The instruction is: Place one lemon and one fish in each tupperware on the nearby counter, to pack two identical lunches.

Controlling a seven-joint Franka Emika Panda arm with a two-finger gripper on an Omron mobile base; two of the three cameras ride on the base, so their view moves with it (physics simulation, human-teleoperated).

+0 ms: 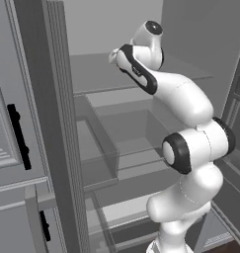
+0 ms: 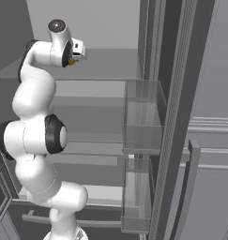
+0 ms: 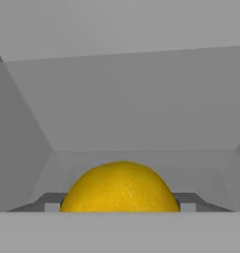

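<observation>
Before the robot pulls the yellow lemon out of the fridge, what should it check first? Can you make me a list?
1. Lemon sits between the fingertips, in the hand view: ok.
2. Gripper firmly shut on the lemon: cannot tell; the fingers flank it, contact is unclear.
3. Gripper is up at the top shelf: ok.
4. Space behind the lemon free of other things: ok.
5. Door bins stand clear of the arm: ok.
6. Tupperware ready on the counter: cannot tell.

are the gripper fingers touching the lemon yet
Cannot tell. In the hand view the lemon sits between the fingertips, hiding any contact or gap.
</observation>
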